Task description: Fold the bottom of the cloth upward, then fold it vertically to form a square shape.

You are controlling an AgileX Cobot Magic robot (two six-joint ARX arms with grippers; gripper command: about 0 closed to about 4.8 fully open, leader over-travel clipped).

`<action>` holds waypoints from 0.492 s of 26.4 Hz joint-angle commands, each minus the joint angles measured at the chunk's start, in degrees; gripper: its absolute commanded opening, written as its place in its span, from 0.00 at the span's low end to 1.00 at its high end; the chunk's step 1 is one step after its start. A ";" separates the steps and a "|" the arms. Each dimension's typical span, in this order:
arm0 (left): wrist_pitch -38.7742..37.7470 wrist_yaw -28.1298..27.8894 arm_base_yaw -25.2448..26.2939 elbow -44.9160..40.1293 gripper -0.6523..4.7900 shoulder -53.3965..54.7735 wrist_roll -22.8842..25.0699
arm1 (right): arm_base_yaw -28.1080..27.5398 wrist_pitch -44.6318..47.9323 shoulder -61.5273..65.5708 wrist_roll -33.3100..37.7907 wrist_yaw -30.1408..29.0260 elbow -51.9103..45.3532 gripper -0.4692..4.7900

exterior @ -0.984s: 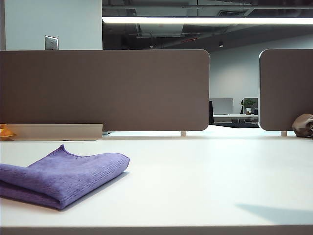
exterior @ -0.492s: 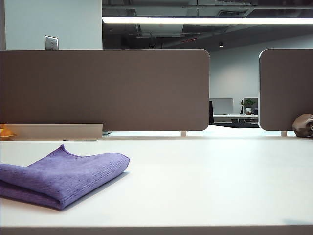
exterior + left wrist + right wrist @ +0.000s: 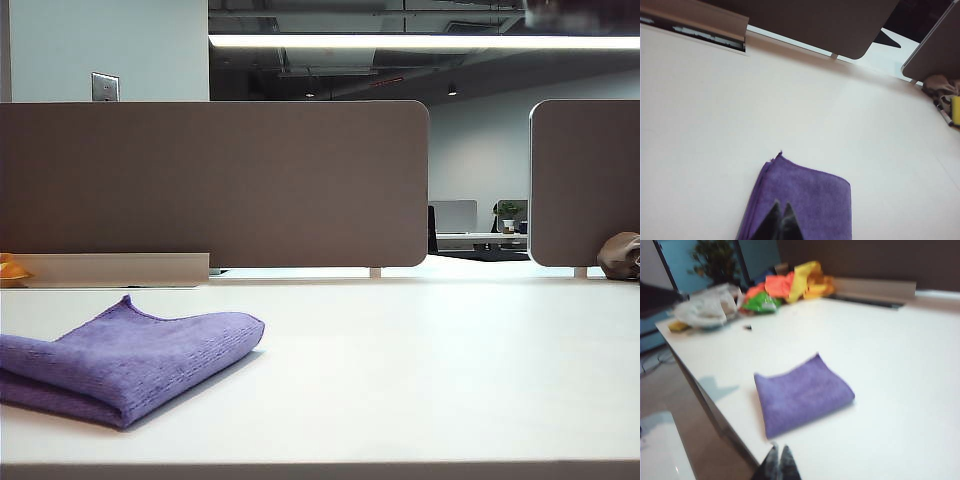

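We find the cloth point(image 3: 120, 362) already folded to a compact, near-square stack of layers, lying near the front left corner of the surface point(image 3: 430, 360), close to its front edge. The left pincer point(image 3: 781, 220) hangs short of the cloth, tips closed and holding nothing; the right pincer point(image 3: 780, 460) hangs off beyond the surface's edge, likewise closed and empty. Our concern: the upper layers sit loosely and one corner stands up, so the fold could spring open; a low arm passing over could drag the stack toward the nearby edge. Against the earlier frames, a shadow at the front right of the surface has gone; the cloth has not shifted. A brown lump point(image 3: 620, 256) sits at the far right.
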 commanded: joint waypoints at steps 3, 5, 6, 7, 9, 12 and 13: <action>13.29 1.77 0.04 -7.10 0.11 0.00 -3.39 | -0.13 0.94 0.11 -1.62 0.15 -3.23 0.10; 14.73 1.77 0.04 -9.18 0.11 0.00 -3.39 | -0.13 0.98 0.11 -2.60 0.61 -4.09 0.10; 15.23 1.75 0.04 -10.03 0.11 0.00 -3.39 | -0.15 1.01 0.11 -3.43 1.01 -4.46 0.10; 15.72 1.64 0.04 -11.10 0.11 0.00 -3.37 | -0.15 0.98 0.11 -4.68 2.01 -4.92 0.10; 16.96 1.09 0.04 -12.94 0.11 0.00 -2.56 | -0.17 1.01 0.11 -6.97 4.26 -5.51 0.11; 23.06 -0.22 0.04 -17.11 0.11 0.00 0.76 | -0.20 1.07 0.13 -9.11 11.72 -6.60 0.11; 25.11 -1.66 0.04 -18.58 0.11 0.00 3.17 | -0.35 1.07 0.13 -9.11 13.16 -7.21 0.10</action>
